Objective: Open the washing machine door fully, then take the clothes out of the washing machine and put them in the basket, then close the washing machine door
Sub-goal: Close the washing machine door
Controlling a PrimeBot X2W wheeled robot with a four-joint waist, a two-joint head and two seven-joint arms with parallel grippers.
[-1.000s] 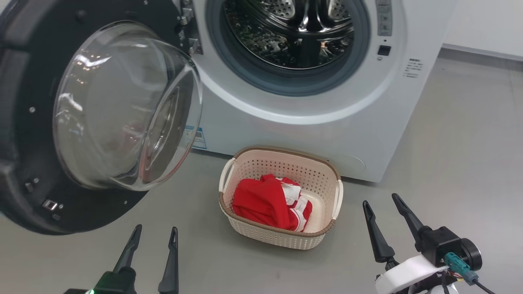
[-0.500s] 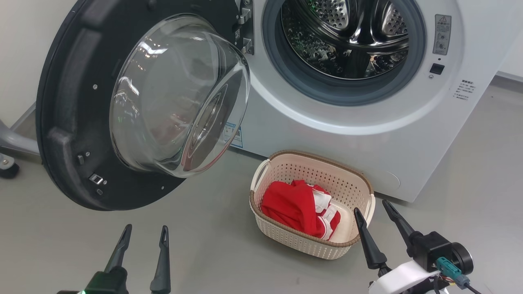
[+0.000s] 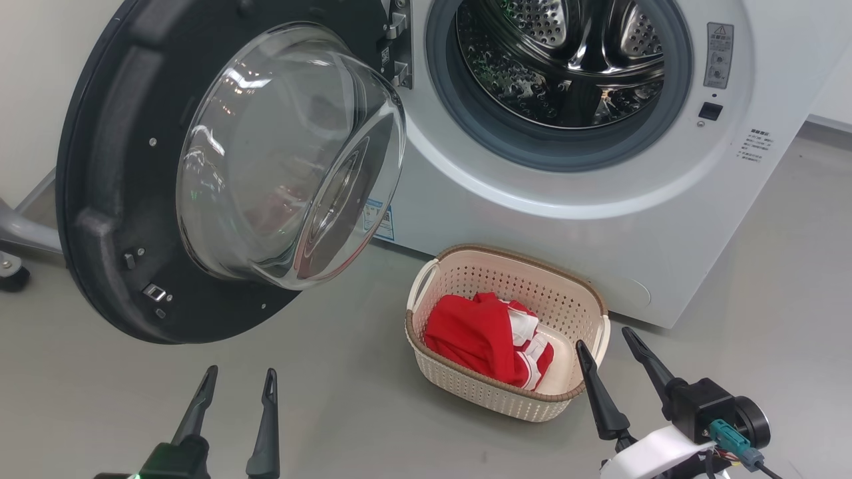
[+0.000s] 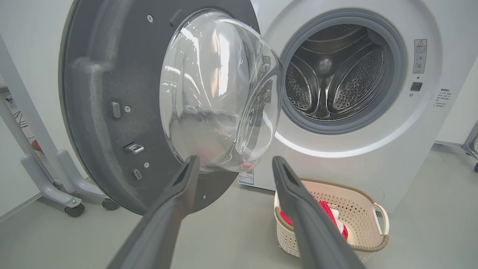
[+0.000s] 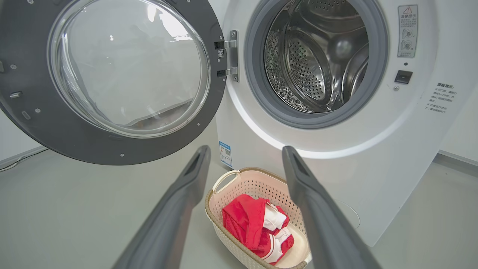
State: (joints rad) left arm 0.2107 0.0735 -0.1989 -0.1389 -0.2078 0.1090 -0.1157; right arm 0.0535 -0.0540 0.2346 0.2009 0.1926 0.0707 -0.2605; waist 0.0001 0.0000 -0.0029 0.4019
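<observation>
Grey floor (image 3: 373,412) bears the basket (image 3: 466,380) holding the clothes (image 3: 476,336); left pincer (image 3: 241,370), right pincer (image 3: 604,337) released.

Red-and-white clothes (image 3: 489,339), cream basket (image 3: 496,273)

A smooth pale grey floor (image 3: 373,412) is spreading across the room and is catching soft, even light, with faint reflections showing on it. A plain white wall (image 3: 33,100) is rising at the left of the head view, and a grey skirting strip (image 5: 455,158) is running along the foot of another white wall at the right. In the left wrist view a pale stand (image 4: 48,179) is resting on dark casters (image 4: 74,210) by the left wall, and a grey frame leg (image 4: 471,144) is showing at the right edge.
</observation>
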